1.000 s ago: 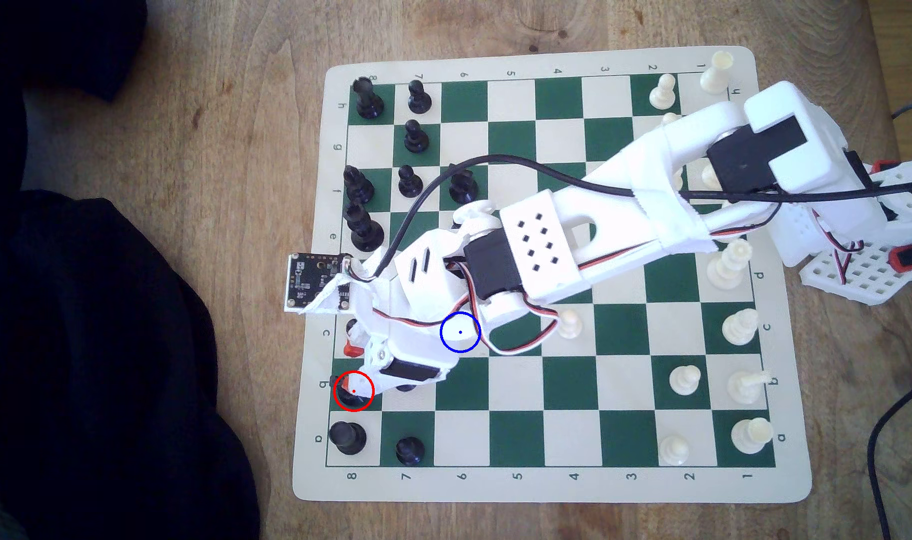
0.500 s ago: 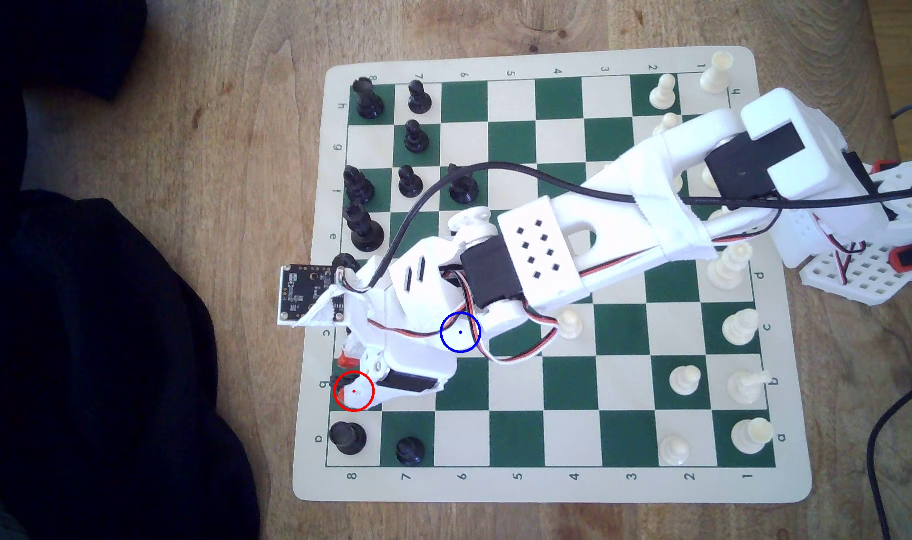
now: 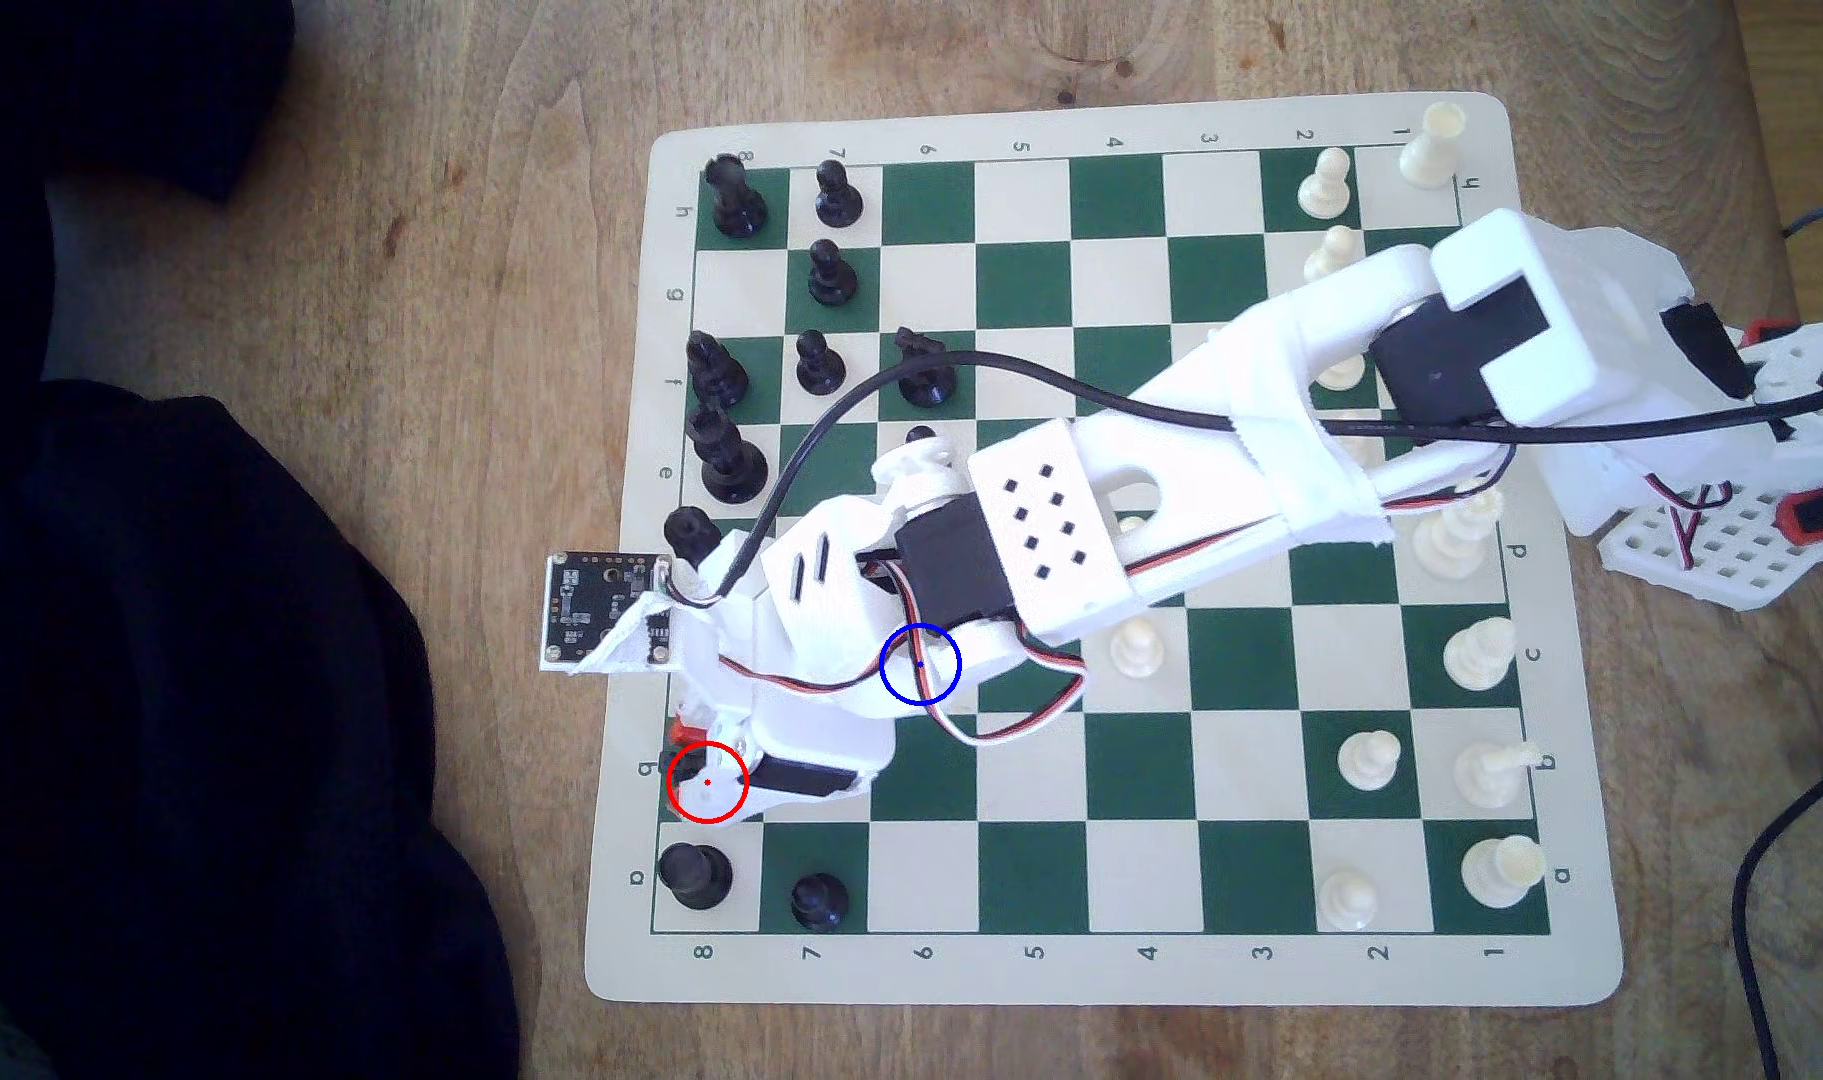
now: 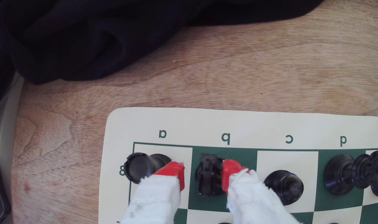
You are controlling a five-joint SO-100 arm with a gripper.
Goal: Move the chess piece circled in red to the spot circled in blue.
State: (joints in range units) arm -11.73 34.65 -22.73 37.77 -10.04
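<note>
Red-tipped, cloth-wrapped claw [image 4: 203, 172] parted around the blocky black plastic knight [image 4: 208, 176] on green.

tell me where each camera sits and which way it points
Exterior view: overhead, facing straight down on the chess board; the white arm reaches across it.
Wrist view: on the wrist, facing past the red-tipped hand toward the board's edge and the wooden table.
Shared: the black knight on the green b square, between the open fingers, one touching it.
</note>
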